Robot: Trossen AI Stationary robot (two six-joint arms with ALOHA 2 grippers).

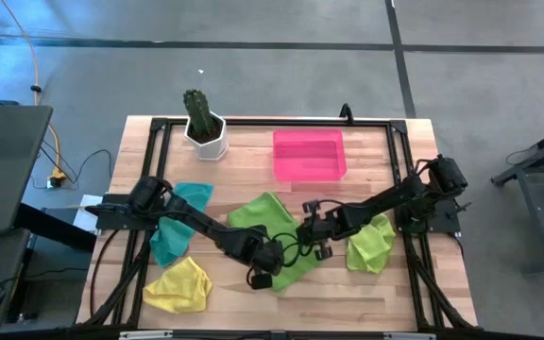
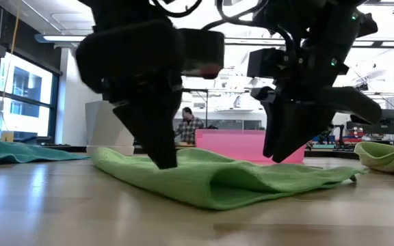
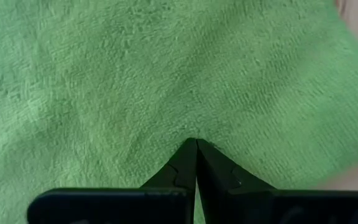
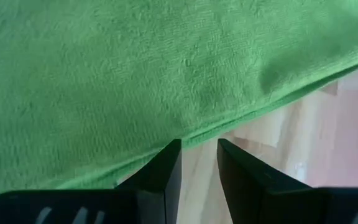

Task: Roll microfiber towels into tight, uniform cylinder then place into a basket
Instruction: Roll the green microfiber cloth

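At the table's middle, both arms reach inward and point their grippers down at the spread lime green towel (image 1: 270,227). From the table's left edge the left arm stretches diagonally over the teal towel (image 1: 173,231), and the left gripper (image 3: 196,144) has its two fingers pressed together, tips planted on the green cloth near its front part, with no fold of fabric showing between them. From the right edge the right arm comes in low across the table, and the right gripper (image 4: 199,144) stands at the towel's right edge with its fingers a little apart; bare wood shows in the gap between them, one tip meets the hem of the cloth, and nothing is clamped. Seen level from the table top, both grippers stand at a slant on the green towel, its near edge raised in a curled fold. A second lime green towel (image 1: 371,244) lies crumpled near the right arm, and the yellow towel (image 1: 179,286) lies at the front left. Behind the arms, the pink basket (image 1: 309,156) sits toward the back of the table, holding no towel, with the cactus pot (image 1: 205,135) to its left. No label or writing can be read anywhere.
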